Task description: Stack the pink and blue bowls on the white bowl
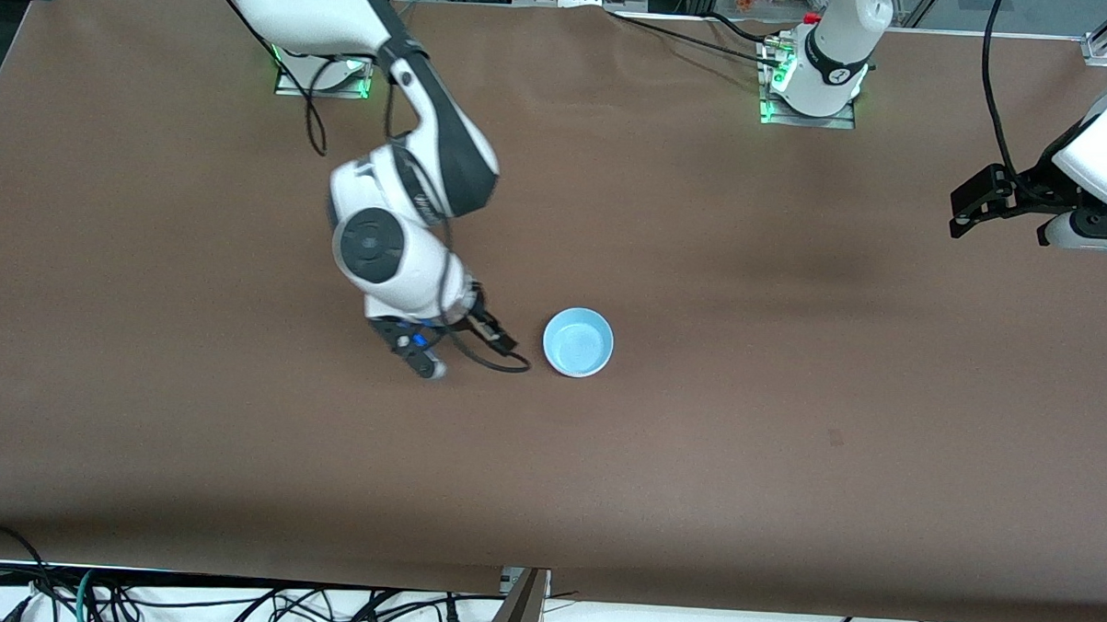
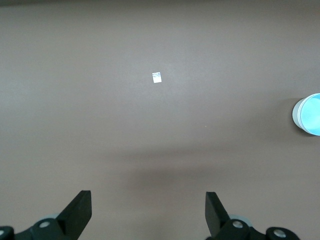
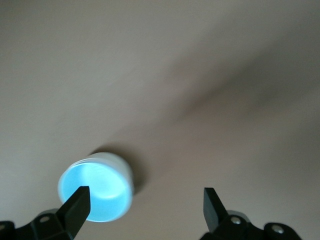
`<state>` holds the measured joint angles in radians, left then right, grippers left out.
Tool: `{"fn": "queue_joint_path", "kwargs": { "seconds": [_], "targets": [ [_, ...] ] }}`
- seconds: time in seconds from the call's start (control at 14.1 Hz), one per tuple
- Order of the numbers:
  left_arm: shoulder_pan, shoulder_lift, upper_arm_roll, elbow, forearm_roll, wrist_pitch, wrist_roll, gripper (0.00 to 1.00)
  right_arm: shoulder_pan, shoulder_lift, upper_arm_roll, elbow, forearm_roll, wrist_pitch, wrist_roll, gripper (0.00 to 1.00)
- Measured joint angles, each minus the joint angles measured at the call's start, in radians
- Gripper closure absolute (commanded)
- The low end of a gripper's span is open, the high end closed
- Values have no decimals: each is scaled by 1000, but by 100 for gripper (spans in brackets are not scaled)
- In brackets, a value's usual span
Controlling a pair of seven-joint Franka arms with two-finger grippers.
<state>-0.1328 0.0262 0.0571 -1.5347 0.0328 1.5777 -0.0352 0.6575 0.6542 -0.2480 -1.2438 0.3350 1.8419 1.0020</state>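
bowls: 1 small round light-blue plastic bowl [image 1: 578,341] with white outer wall | robot arms: 2 white Franka | two-finger grippers: 2 | small white paper tags on table: 1 [image 2: 157,77]

I see two white arms with dark grey joint covers, black cables looping beside them, green lights at the bases, and black two-finger claws with small silver screws.

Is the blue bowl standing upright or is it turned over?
Upright. The blue bowl shows its open mouth and blue inside from above, and nothing loose lies in it.
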Motion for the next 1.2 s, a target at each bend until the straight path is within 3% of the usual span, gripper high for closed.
{"fn": "queue_joint_path", "kwargs": {
  "seconds": [0.21,0.42,0.57,0.71,0.85,1.06,1.2],
  "targets": [
    [0,0,0,0,0,0,1,0,-8,-119,-124,-38,0,-136,-268,0],
    [0,1,0,1,0,0,1,0,-14,-285,-239,-169,-31,-212,-554,0],
    [0,2,0,2,0,0,1,0,-17,-405,-280,-264,-101,-242,-674,0],
    [0,3,0,2,0,0,1,0,-24,-519,-285,-363,-184,-246,-737,0],
    [0,3,0,3,0,0,1,0,-110,-584,-206,-423,-229,-243,-790,0],
    [0,3,0,4,0,0,1,0,-360,-605,41,-444,-292,-226,-833,0],
    [0,3,0,5,0,0,1,0,-470,-611,177,-451,-350,-208,-839,0]
  ]
}}
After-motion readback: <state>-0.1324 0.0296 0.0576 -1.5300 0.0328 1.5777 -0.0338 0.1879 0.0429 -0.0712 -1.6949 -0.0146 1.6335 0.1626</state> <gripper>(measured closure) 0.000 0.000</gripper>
